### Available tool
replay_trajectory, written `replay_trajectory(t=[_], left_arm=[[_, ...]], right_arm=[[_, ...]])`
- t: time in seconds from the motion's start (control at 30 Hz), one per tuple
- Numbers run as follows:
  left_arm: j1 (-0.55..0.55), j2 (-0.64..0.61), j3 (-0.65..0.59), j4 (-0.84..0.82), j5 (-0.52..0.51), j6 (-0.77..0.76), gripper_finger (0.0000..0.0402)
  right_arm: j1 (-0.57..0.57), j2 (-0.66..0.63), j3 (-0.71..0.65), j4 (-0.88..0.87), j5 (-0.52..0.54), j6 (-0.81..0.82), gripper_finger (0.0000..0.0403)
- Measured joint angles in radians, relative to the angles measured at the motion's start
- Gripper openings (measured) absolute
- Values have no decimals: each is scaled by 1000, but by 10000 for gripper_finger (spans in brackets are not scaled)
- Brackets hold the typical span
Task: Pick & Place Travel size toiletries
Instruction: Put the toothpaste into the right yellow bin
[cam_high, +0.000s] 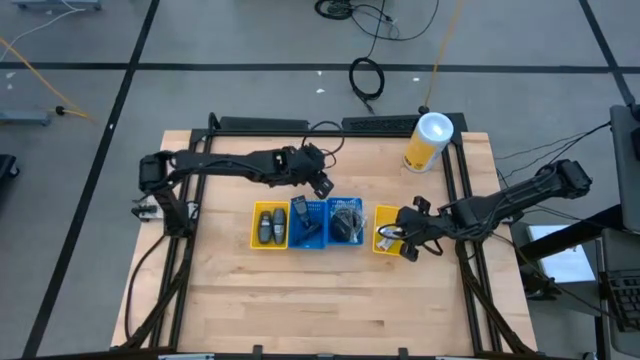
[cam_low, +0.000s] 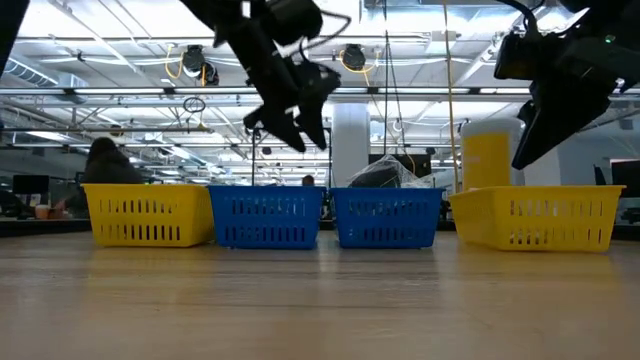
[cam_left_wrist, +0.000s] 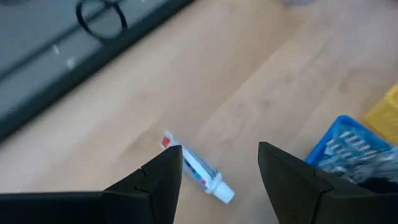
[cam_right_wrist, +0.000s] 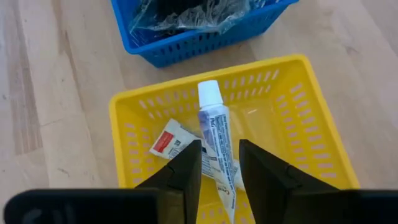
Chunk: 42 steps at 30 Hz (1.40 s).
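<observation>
Four bins in a row mid-table: yellow bin (cam_high: 268, 227), two blue ones (cam_high: 327, 222), second yellow bin (cam_right_wrist: 298, 118) at right end. Right gripper (cam_right_wrist: 217, 163) hung above that right yellow bin, fingers partly apart, gripping nothing; white tube (cam_right_wrist: 213, 134) lying in the bin below, seemingly just dropped. Left gripper (cam_left_wrist: 219, 169) above bare table behind the blue bins, jaws spread, empty, lined up over a loose white tube (cam_left_wrist: 198, 168). Place step apparently finished; next called for lowering left, closing on tube.
</observation>
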Motion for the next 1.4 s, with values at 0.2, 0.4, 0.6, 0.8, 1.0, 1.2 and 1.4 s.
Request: replay_trajectory(t=[0.2,0.4,0.6,0.8,1.0,1.2,1.4], left_arm=[[66,65,0,5,138,-191,207],[108,127,0,5,188,-241,207],[139,159,0,13,192,-292,207],[150,178,0,74,214,-294,207],[150,178,0,84,180,-303,207],[153,178,0,84,159,-309,207],[155,200,0,82,161,-320,207]], right_arm=[[0,-20,0,17,-1,-4,87],[0,-22,0,48,-1,-51,79],[0,-22,0,55,-1,-55,77],[0,-22,0,59,-1,-60,77],[0,-22,0,61,0,-59,77],[0,-22,0,68,0,-59,77],[0,-22,0,101,0,-64,77]])
